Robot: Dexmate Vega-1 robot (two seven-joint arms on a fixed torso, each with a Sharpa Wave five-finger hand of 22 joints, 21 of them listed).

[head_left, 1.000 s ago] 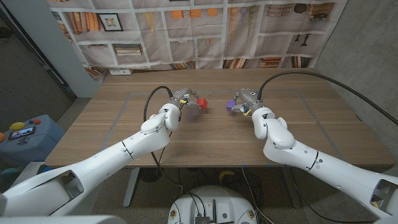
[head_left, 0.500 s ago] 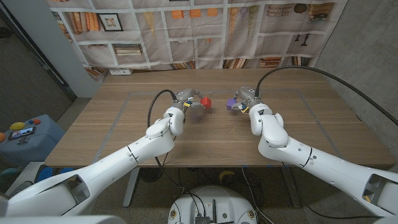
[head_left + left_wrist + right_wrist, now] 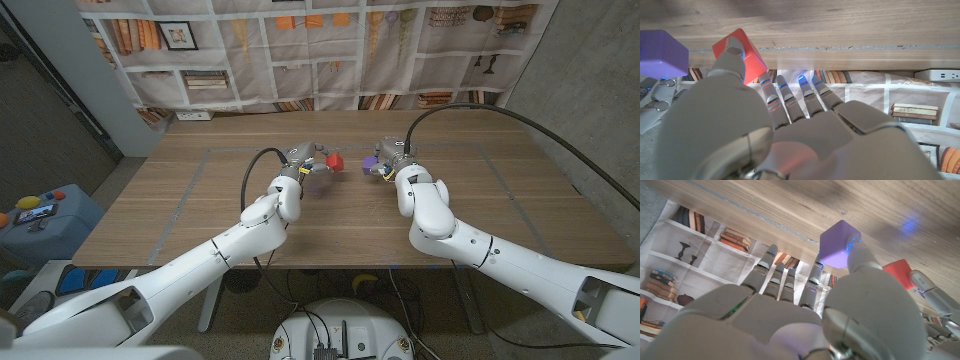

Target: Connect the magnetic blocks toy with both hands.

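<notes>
My left hand (image 3: 305, 161) holds a red magnetic block (image 3: 335, 161) above the table's far middle, pinched at its fingertips. In the left wrist view the red block (image 3: 738, 51) sits against my thumb, and the purple block (image 3: 661, 54) shows close beside it. My right hand (image 3: 393, 158) holds a purple magnetic block (image 3: 369, 162), facing the red one. A narrow gap separates the two blocks in the head view. The right wrist view shows the purple block (image 3: 840, 245) at my thumb tip and the red block (image 3: 900, 273) beyond it.
The wooden table (image 3: 200, 215) stretches wide on both sides of the hands. A black cable (image 3: 470, 108) arcs over my right arm, and another cable (image 3: 250, 170) loops beside my left wrist. A printed bookshelf backdrop (image 3: 320, 50) hangs behind the table's far edge.
Both hands have moved toward each other and slightly farther from me. The gap between the red and purple blocks has shrunk.
</notes>
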